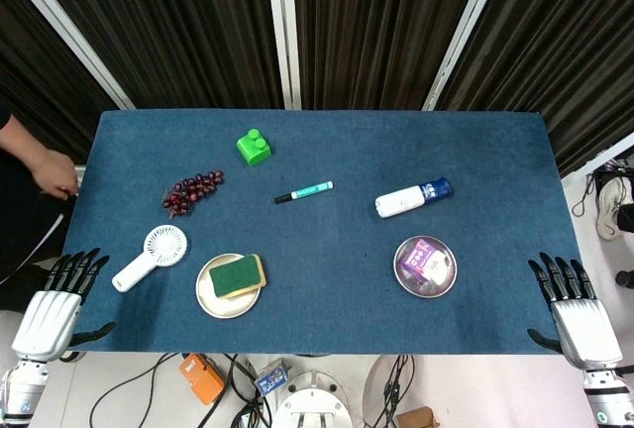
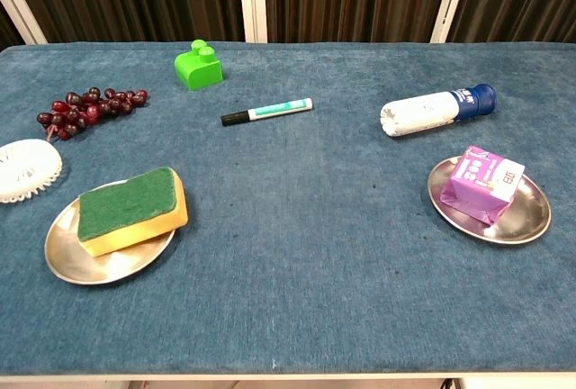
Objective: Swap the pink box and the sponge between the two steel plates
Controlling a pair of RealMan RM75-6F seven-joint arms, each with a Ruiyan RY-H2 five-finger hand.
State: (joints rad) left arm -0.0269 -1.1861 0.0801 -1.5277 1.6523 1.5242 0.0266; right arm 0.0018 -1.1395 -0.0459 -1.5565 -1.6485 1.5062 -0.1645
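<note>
Nearest the robot, the left hand point(image 1: 48, 314) and right hand point(image 1: 580, 319) are hovering off the blue cloth desk point(image 2: 297, 227), fingers spread, holding nothing. The green-topped yellow sponge point(image 2: 131, 209) is lying on the left steel plate point(image 2: 67, 258); it looks soft and light, best squeezed across its long sides. The pink cardboard box point(image 2: 484, 182) is sitting on the right steel plate point(image 2: 531, 218), probably light and crushable. Only the head view is showing the hands; the chest view is showing the box's faces up close.
</note>
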